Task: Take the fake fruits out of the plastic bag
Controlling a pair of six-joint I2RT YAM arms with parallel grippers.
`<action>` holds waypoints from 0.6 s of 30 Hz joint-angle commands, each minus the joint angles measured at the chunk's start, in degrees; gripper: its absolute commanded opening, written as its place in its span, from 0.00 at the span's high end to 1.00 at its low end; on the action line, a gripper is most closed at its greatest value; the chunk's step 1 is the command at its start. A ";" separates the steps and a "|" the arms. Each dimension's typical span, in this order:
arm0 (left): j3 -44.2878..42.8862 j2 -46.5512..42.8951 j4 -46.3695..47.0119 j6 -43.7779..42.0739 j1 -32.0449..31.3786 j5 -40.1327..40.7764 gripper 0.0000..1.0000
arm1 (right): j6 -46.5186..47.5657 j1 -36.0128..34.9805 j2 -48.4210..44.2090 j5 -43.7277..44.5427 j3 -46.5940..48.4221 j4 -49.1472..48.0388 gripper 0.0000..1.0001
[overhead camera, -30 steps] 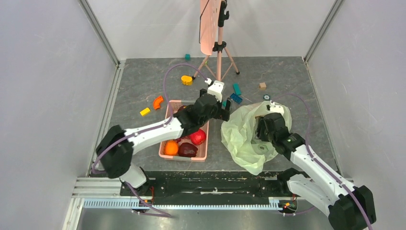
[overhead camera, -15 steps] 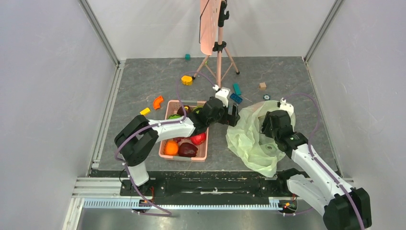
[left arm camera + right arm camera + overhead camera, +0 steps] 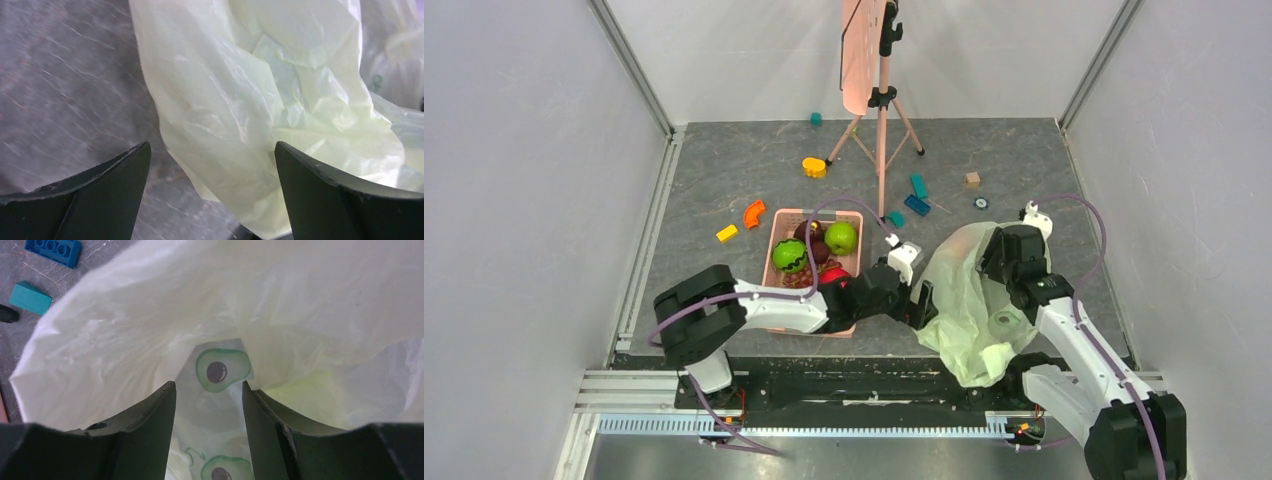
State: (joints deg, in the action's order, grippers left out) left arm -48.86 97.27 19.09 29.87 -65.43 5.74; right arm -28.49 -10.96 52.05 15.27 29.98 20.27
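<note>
Straight ahead of the left pincer (image 3: 210, 150), just past its fingertips, lies the plastic bag (image 3: 260, 90), a crumpled pale-green flank resting on the grey table (image 3: 60, 75). This pincer stands as wide as it goes and holds nothing; the film sits framed between the two fingers, apart from both.

The right pincer (image 3: 207, 387) is at the bag's far end, looking down into the open mouth. Its jaws are half spread and nothing shows pinched between them. Below them lies only bare inner film with an avocado print (image 3: 221, 370).

From above, the bag's long axis runs from the right pincer toward the near table edge, so the left pincer meets it broadside while the right one sits at its opening. The right arm looks better placed to reach inside.

No fake fruit shows in the bag in either wrist view. A green apple (image 3: 841, 237) and a green ball (image 3: 790, 256) lie behind the left pincer, in the pink basket (image 3: 776, 232) beside its forearm.
</note>
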 commanded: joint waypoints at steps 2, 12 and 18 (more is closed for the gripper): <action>4.00 -8.07 5.01 4.94 -3.05 2.25 0.00 | 1.15 1.41 -1.69 -2.27 0.05 -1.65 0.46; 5.83 -21.44 -1.91 -0.59 -3.53 12.78 0.00 | 5.39 2.27 -4.46 -14.71 0.08 -2.56 0.45; -2.52 -11.71 -2.77 0.56 3.97 7.43 0.00 | 1.17 2.30 -4.91 -8.46 -2.25 0.20 0.50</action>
State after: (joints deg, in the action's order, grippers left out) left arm -45.25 78.85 17.02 31.64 -65.34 13.52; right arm -25.34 -8.82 47.62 4.12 29.34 19.35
